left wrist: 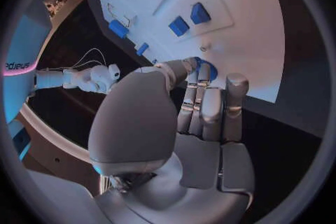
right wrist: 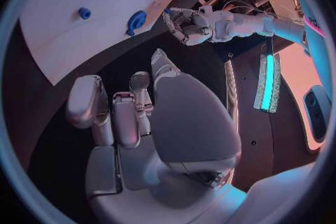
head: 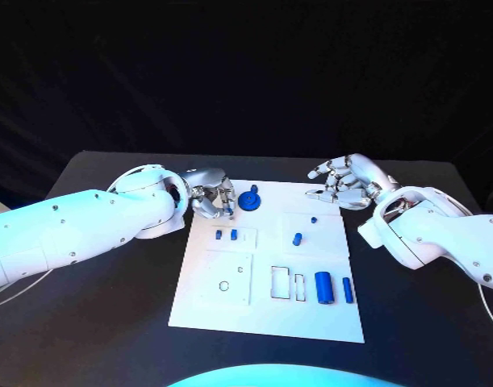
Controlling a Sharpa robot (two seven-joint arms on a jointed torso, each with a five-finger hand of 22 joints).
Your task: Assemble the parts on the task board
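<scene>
The task board [head: 269, 310], a white plate, lies in the middle of the black tabletop [head: 106, 322] with its long axis running away from the robot; small blue parts sit on it: a pair of short pegs [head: 225, 235] in a raised panel on the left side, two pegs, one larger than the other, in the matching panel on the right, two cylinders [head: 332, 287] lying flat near the right edge, and a round blue knob [head: 250, 199] at the far end, near the middle of that edge. The small blue part in the left hand's fingertips is what the coming move seems to turn on; the knob lies just beside the left robot hand [head: 211, 193], toward the board's centre, while the right robot hand [head: 345, 184] hovers off the board's far right corner, well apart from it; the left hand is plainly the nearer. In the head view the fingertips [left wrist: 203, 73] of the left robot hand are clear of the knob [left wrist: 209, 70] and pinch a small blue part; the fingers are curled together toward it. The right robot hand [right wrist: 133, 123] holds nothing, its fingers loosely bent and apart above bare tabletop; I judge the left hand is about to place the small blue part it holds.
</scene>
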